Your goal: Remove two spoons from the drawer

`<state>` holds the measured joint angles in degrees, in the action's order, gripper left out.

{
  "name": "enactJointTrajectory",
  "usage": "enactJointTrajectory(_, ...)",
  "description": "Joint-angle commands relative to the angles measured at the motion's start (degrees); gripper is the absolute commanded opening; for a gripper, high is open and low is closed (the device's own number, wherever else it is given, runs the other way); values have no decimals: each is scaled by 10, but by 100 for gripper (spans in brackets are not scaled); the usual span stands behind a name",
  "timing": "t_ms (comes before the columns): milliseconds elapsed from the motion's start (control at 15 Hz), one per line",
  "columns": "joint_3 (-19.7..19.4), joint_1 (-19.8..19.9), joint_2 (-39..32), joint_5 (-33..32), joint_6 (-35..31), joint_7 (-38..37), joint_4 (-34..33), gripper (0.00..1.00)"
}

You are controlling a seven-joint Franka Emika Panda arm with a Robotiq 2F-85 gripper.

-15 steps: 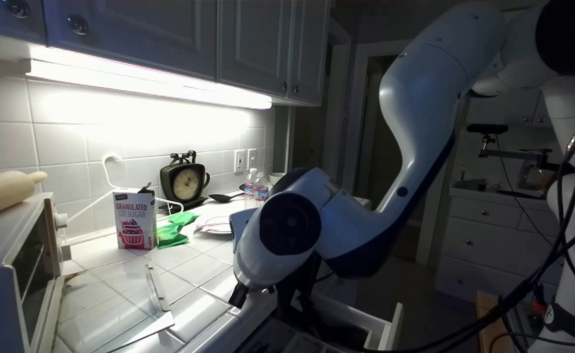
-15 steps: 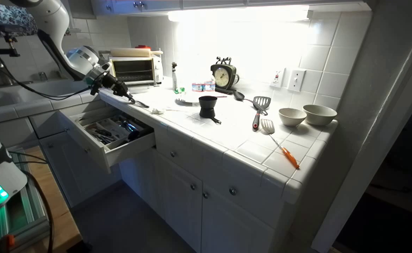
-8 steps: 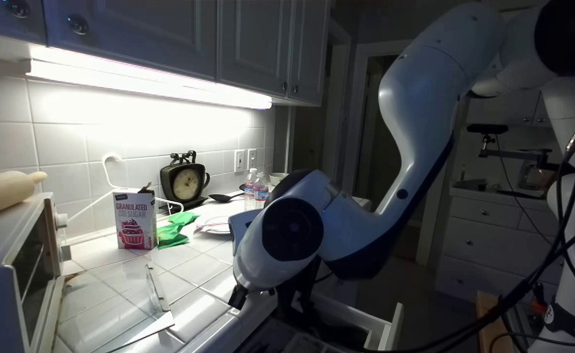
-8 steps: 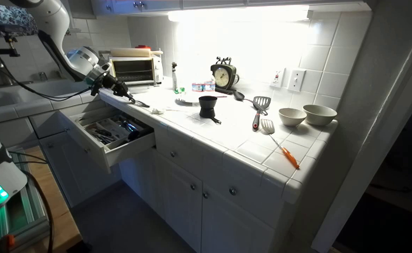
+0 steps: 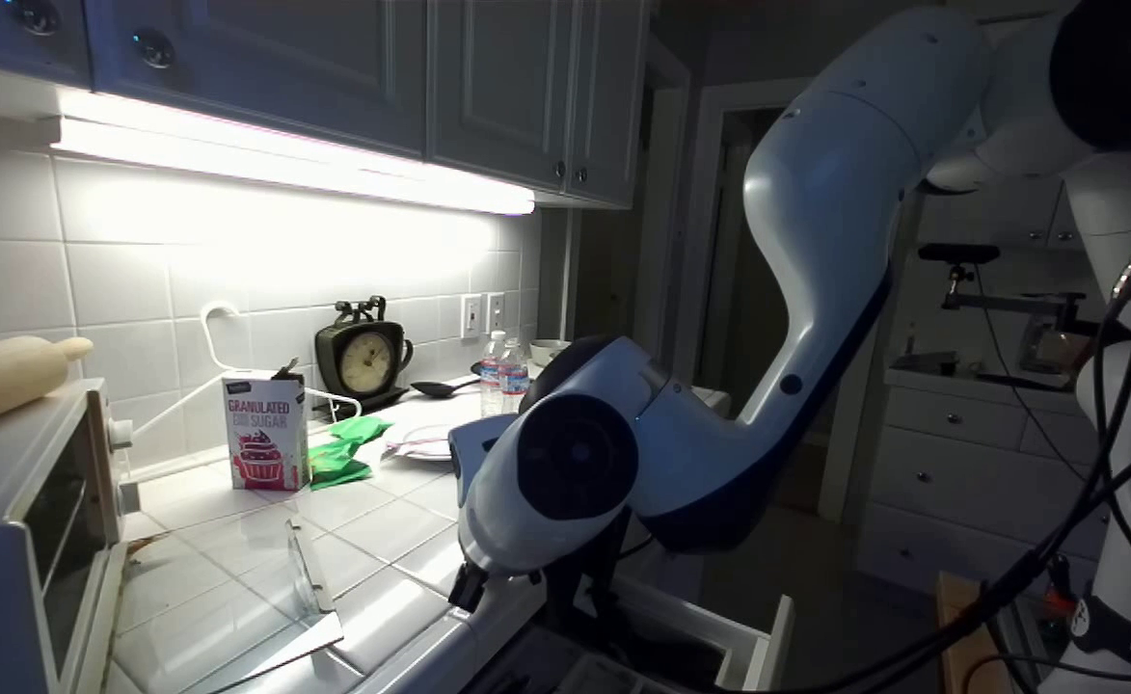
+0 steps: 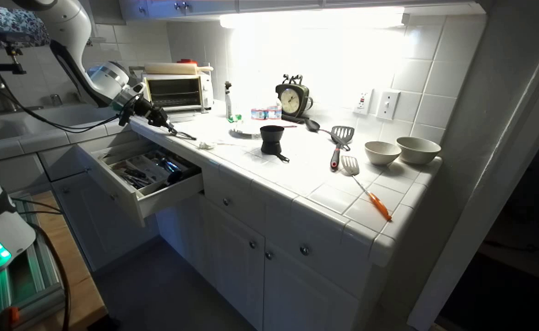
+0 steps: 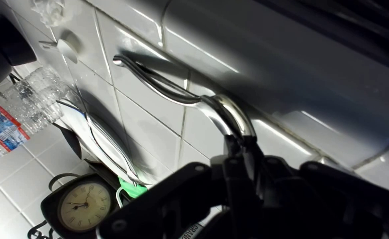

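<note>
The drawer point(image 6: 170, 197) stands pulled open below the counter, its divided tray point(image 6: 152, 171) holding several utensils; single spoons there cannot be told apart. It also shows in an exterior view point(image 5: 767, 641). My gripper point(image 6: 173, 132) is shut on a shiny metal utensil point(image 6: 186, 136) over the counter's front edge. In the wrist view the gripper point(image 7: 241, 142) pinches that utensil point(image 7: 171, 94), whose curved end looks like a spoon or tongs; I cannot tell which, nor whether it touches the tiles. A small spoon-like thing with a pale bowl point(image 7: 66, 50) lies on the counter.
On the counter are a toaster oven point(image 6: 177, 92), a sugar box point(image 5: 266, 434), water bottles point(image 5: 504, 376), a clock-faced scale point(image 6: 293, 99), a black cup point(image 6: 271, 138), a slotted spatula point(image 6: 343, 134), an orange-handled spatula point(image 6: 379, 206) and two bowls point(image 6: 382, 152). Wall cabinets point(image 5: 498, 87) hang above.
The wrist link has shifted very slightly right and down in an exterior view. The held utensil's tip has hardly moved. The grip and the drawer look the same.
</note>
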<state>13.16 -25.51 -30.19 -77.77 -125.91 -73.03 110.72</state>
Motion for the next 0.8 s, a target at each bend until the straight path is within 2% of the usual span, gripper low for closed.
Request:
enactJointTrajectory(0, 5, 3, -7, -17, 0, -5, -4, 38)
enactJointTrajectory(133, 5, 3, -7, -17, 0, -5, -4, 43)
enactJointTrajectory(267, 6, 3, -7, -16, 0, -6, -4, 44)
enactJointTrajectory(333, 6, 3, -8, -16, 0, -6, -4, 39)
enactJointTrajectory(533, 6, 3, -8, -15, 1, -8, -4, 38)
enactJointTrajectory(600, 6, 3, -7, -15, 0, -8, -4, 41)
enactJointTrajectory(667, 6, 3, -7, -14, 0, -9, -4, 55)
enactJointTrajectory(733, 6, 3, -6, -14, 1, -10, -4, 64)
